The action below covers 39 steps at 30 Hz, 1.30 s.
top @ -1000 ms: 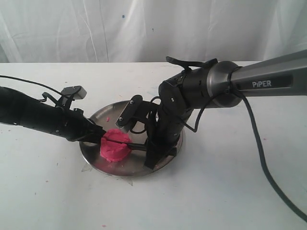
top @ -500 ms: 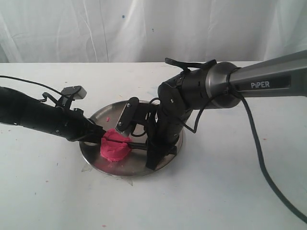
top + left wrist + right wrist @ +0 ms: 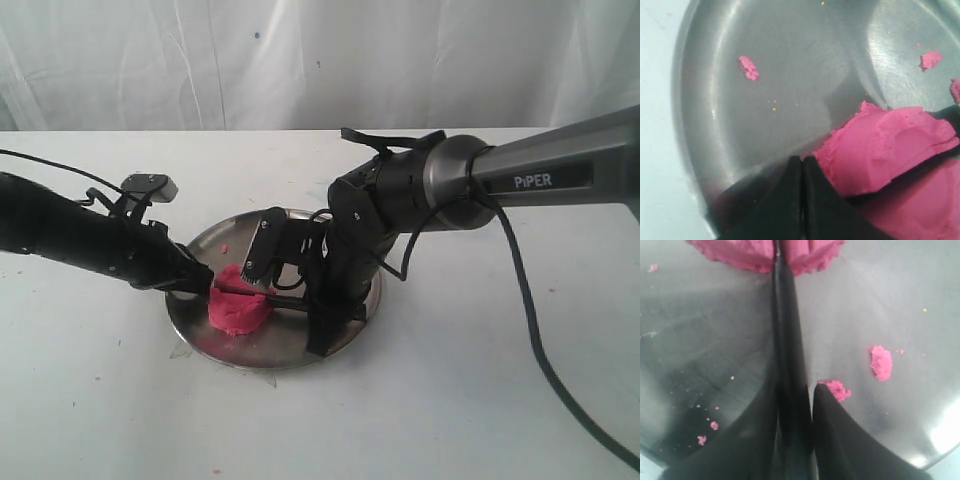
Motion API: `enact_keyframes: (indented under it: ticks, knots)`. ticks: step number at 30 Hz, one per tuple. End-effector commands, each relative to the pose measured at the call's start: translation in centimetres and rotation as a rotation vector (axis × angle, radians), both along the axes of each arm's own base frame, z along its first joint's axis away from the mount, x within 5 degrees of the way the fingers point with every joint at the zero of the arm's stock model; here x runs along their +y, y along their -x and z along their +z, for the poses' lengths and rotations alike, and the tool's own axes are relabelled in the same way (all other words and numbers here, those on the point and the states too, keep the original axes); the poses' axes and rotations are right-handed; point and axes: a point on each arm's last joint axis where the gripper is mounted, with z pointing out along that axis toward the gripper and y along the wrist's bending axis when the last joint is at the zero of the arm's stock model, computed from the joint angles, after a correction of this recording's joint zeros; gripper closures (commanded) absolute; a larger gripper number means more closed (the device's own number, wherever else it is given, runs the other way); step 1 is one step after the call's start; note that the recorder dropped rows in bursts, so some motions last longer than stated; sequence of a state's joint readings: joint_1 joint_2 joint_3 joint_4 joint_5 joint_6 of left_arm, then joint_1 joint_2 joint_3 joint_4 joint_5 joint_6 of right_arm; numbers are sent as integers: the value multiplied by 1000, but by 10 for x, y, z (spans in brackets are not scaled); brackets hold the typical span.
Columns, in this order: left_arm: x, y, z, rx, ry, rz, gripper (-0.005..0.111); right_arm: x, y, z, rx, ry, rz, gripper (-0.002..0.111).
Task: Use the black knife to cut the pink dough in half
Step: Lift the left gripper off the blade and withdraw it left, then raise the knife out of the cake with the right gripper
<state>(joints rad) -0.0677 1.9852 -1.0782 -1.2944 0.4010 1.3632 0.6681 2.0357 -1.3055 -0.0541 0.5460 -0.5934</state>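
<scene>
Item: pink dough [image 3: 238, 303], one lump, lying on the near-left part of a round steel plate [image 3: 340, 335] that sits on the white table [image 3: 480, 400]; a dark slit runs through its top, and in the right wrist view the lump [image 3: 740, 252] shows two lobes with the blade between them. Item: black knife [image 3: 787, 340], handle clamped in the right pincer [image 3: 318, 308], blade laid across the dough and sunk into it; how close the edge is to the plate cannot be told. Item: left pincer [image 3: 802, 200], fingers pressed together on nothing, tips just off the dough's edge, lifting and drawing away to the left. Loose pink crumbs [image 3: 748, 67] lie scattered on the plate, apart from the main lump. Step in hand, by judgement: the cutting stroke itself, partly made, the halves not yet free of each other. Next move calls for: pressing the blade straight down to the metal, keeping it level so both ends bite through, then a slight sideways draw to part the pieces while the left arm draws away. Risk: soft dough sticking to the blade.
</scene>
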Motion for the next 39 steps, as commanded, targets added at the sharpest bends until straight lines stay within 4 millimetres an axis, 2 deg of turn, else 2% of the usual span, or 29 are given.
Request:
enact_keyframes:
  ticks: [1, 4, 6, 8, 10, 11, 12, 17, 20, 26, 28, 31, 39]
  knots:
    - [5, 4, 49, -141, -28, 0, 107, -4, -1, -7, 44, 14, -34, 108]
    - [8, 15, 86, -193, -5, 76, 107, -5, 0, -7, 47, 16, -34, 108]
    - [10, 34, 134, -255, 35, 128, 107, -6, 1, -8, 67, 36, -29, 108]
    - [16, 54, 167, -330, -16, 148, 107, -6, 2, -8, 66, 40, -18, 108]
    - [28, 74, 186, -375, -87, 251, 107, -7, 2, -8, 71, 45, -18, 108]
    - [35, 81, 189, -381, -104, 294, 107, -7, 2, -8, 74, 46, -18, 108]
    - [46, 97, 192, -382, -142, 336, 107, -7, 2, -7, 63, 57, 3, 108]
    - [82, 133, 172, -302, -346, 337, 107, -17, -4, 8, 32, 47, -14, 108]
    - [96, 147, 151, -229, -321, 458, 107, -17, -3, 19, 29, 3, -40, 108]
    - [100, 171, 97, -77, -327, 506, 107, -16, -1, 26, 33, -25, -48, 108]
    - [100, 176, 85, -59, -318, 544, 107, -17, 0, 26, 36, -22, -48, 108]
    - [103, 178, 80, -85, -307, 617, 107, -16, 1, 26, 47, -30, -56, 108]
    - [107, 173, 85, -138, -277, 708, 107, -16, 1, 24, 51, -28, -53, 108]
